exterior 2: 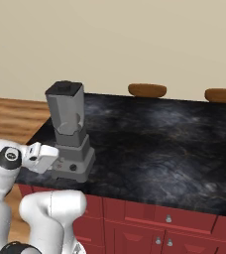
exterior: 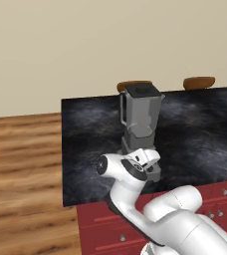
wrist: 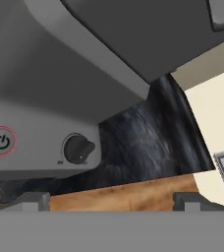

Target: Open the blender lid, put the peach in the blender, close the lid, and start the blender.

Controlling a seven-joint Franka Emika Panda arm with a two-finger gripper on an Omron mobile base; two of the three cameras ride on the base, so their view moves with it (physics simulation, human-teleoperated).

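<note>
Tall grey square-jar blender [exterior 2: 68,131] sitting left-centre on black marble counter [exterior 2: 149,144], dark square lid [exterior 2: 64,89] on. Two-finger gripper [wrist: 111,201] hovering open at base. Judging start step: next nudging toward red-ringed power button [wrist: 1,142] at lower left.

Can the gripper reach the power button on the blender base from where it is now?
Probably yes. The gripper is right in front of the blender base, and nothing stands between it and the power button, which is off to one side.

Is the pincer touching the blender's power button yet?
Apart. The hand view shows the pincer tips low and spread, with the red-ringed power button up left, clear of both.
</note>
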